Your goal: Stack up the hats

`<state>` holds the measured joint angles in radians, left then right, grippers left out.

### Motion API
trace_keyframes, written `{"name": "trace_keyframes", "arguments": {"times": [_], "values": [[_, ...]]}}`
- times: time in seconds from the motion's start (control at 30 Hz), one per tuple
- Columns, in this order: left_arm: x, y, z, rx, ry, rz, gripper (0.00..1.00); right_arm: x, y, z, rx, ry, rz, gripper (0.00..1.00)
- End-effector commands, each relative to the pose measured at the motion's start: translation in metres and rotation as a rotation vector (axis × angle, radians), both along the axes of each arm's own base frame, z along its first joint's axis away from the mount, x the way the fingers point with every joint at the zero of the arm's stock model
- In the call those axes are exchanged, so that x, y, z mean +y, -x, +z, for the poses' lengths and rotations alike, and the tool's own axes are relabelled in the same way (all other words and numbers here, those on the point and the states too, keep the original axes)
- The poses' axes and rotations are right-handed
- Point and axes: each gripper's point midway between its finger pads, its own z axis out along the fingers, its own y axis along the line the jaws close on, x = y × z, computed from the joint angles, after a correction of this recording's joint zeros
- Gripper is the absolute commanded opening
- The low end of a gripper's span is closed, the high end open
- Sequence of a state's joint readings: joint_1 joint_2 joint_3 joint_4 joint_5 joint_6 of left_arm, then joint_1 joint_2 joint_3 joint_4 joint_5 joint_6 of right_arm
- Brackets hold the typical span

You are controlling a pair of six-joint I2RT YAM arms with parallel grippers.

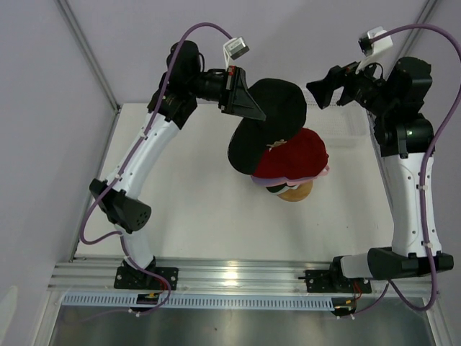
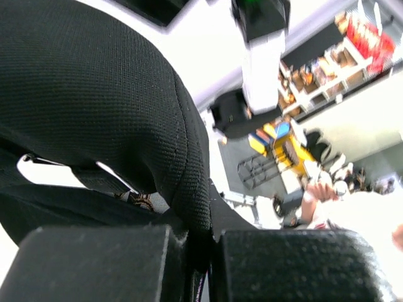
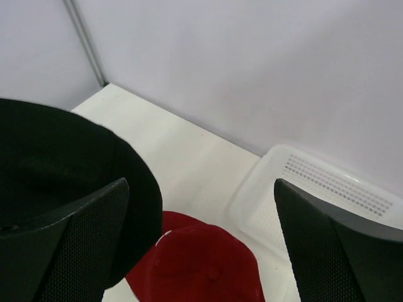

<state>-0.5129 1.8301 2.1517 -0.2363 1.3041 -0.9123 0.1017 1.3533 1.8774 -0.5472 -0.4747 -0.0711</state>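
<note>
Left gripper point(image 1: 248, 101) is clamped tight on the rear edge of the black cap point(image 1: 272, 108); in its wrist view the 2 fingers meet on the fabric next to the strap opening. Right gripper point(image 1: 317, 90) stands wide apart with nothing in it, just to the right of that cap, at the far side.

The black cap hangs raised, its crown far and a little left of the red cap point(image 1: 294, 155), and overlaps it in the top view. Whether the 2 touch cannot be told. The red cap tops the pile, with the lighter caps point(image 1: 277, 183) showing only as thin edges under its near rim, all of it sitting on the round wooden stand point(image 1: 295, 193).

My reading is that this is the placing step for what looks like the last cap. The next move calls for bringing the black crown nearer and to the right until it centres over the red one, lowering it squarely and then letting go; soft cloth held by 1 edge may sag or land crooked.

The caps stand on a white table point(image 1: 202, 209). A white mesh basket point(image 3: 327, 182) lies at its far right, right beside the pile. Pale grey panels close the far and left sides, and a metal rail point(image 1: 230, 272) carries both arm bases along the near edge. Past the panels the left wrist view shows a blurred, cluttered room with shelving.
</note>
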Motion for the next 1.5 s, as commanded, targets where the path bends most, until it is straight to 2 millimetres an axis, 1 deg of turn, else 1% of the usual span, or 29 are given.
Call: {"name": "trace_keyframes", "arguments": {"times": [0.0, 0.1, 0.17, 0.27, 0.3, 0.33, 0.4, 0.47, 0.5, 0.53, 0.57, 0.6, 0.67, 0.7, 0.73, 0.77, 0.87, 0.9, 1.03, 1.1, 1.13, 1.17, 1.2, 1.23, 1.27, 1.3, 1.33, 1.4, 1.47], "values": [[0.024, 0.034, 0.012, -0.182, 0.043, -0.106, 0.01, 0.016, 0.020, 0.046, -0.145, 0.005, 0.189, 0.99], [0.028, 0.040, 0.006, -0.193, 0.041, -0.143, 0.01, 0.024, 0.014, 0.027, -0.059, 0.031, 0.260, 0.99], [0.027, 0.038, 0.001, -0.184, 0.037, -0.151, 0.01, 0.023, 0.005, 0.004, 0.007, 0.037, 0.246, 0.99], [0.017, 0.023, -0.017, -0.124, 0.010, -0.137, 0.01, 0.018, -0.005, -0.011, 0.050, 0.001, 0.200, 0.99], [0.014, 0.020, -0.020, -0.077, -0.004, -0.136, 0.01, 0.019, -0.005, -0.022, 0.079, -0.015, 0.199, 0.99], [0.006, 0.015, -0.030, -0.043, -0.014, -0.147, 0.01, 0.020, -0.005, -0.019, 0.078, -0.048, 0.195, 0.99], [-0.004, 0.012, -0.029, -0.026, -0.001, -0.164, 0.01, 0.015, -0.008, -0.031, 0.105, -0.071, 0.150, 1.00], [-0.020, 0.013, -0.035, 0.034, -0.015, -0.200, 0.01, 0.004, -0.013, -0.037, 0.135, -0.084, 0.063, 1.00], [-0.027, 0.013, -0.030, -0.022, 0.022, -0.208, 0.01, -0.002, -0.014, -0.037, 0.142, -0.089, 0.021, 1.00], [-0.038, 0.010, -0.036, -0.006, 0.025, -0.213, 0.01, -0.008, -0.011, -0.038, 0.157, -0.092, -0.022, 1.00], [-0.042, 0.010, -0.034, 0.056, 0.014, -0.217, 0.01, -0.020, -0.014, -0.037, 0.163, -0.101, -0.104, 1.00], [-0.047, 0.011, -0.029, -0.001, 0.062, -0.226, 0.01, -0.028, -0.013, -0.034, 0.163, -0.111, -0.149, 1.00], [-0.060, -0.001, -0.036, 0.089, 0.072, -0.206, 0.01, -0.047, -0.012, -0.031, 0.173, -0.142, -0.263, 0.99], [-0.062, -0.005, -0.033, 0.053, 0.122, -0.192, 0.01, -0.052, -0.011, -0.030, 0.188, -0.175, -0.298, 1.00], [-0.067, -0.010, -0.038, 0.075, 0.134, -0.179, 0.01, -0.059, -0.009, -0.030, 0.204, -0.185, -0.326, 1.00], [-0.077, -0.025, -0.051, 0.131, 0.135, -0.151, 0.01, -0.066, -0.011, -0.033, 0.220, -0.190, -0.365, 1.00], [-0.090, -0.046, -0.077, 0.214, 0.110, -0.121, 0.01, -0.069, -0.017, -0.048, 0.282, -0.191, -0.392, 1.00], [-0.095, -0.058, -0.095, 0.258, 0.088, -0.109, 0.01, -0.069, -0.018, -0.051, 0.299, -0.193, -0.396, 1.00], [-0.088, -0.086, -0.124, 0.337, 0.077, -0.035, 0.03, -0.057, -0.020, -0.072, 0.380, -0.193, -0.333, 1.00], [-0.079, -0.101, -0.144, 0.381, 0.050, 0.018, 0.06, -0.049, -0.021, -0.084, 0.414, -0.204, -0.293, 0.99], [-0.074, -0.102, -0.141, 0.374, 0.047, 0.032, 0.09, -0.041, -0.020, -0.085, 0.417, -0.218, -0.246, 1.00], [-0.072, -0.105, -0.154, 0.381, 0.017, 0.055, 0.13, -0.038, -0.020, -0.089, 0.426, -0.222, -0.233, 0.99], [-0.066, -0.112, -0.160, 0.385, 0.002, 0.090, 0.17, -0.038, -0.022, -0.099, 0.442, -0.226, -0.231, 0.99], [-0.060, -0.110, -0.157, 0.379, -0.011, 0.113, 0.28, -0.036, -0.022, -0.103, 0.452, -0.224, -0.226, 0.99], [-0.058, -0.114, -0.169, 0.371, -0.058, 0.147, 0.34, -0.034, -0.023, -0.107, 0.459, -0.217, -0.219, 0.98], [-0.053, -0.120, -0.169, 0.354, -0.074, 0.196, 0.40, -0.030, -0.024, -0.111, 0.472, -0.209, -0.208, 0.98], [-0.048, -0.121, -0.165, 0.260, -0.079, 0.226, 0.53, -0.028, -0.026, -0.114, 0.477, -0.200, -0.208, 0.98], [-0.041, -0.128, -0.170, 0.281, -0.157, 0.304, 0.56, -0.020, -0.028, -0.118, 0.479, -0.183, -0.192, 0.98], [-0.037, -0.128, -0.169, 0.221, -0.182, 0.335, 0.62, -0.013, -0.031, -0.121, 0.478, -0.169, -0.177, 0.98]]}}
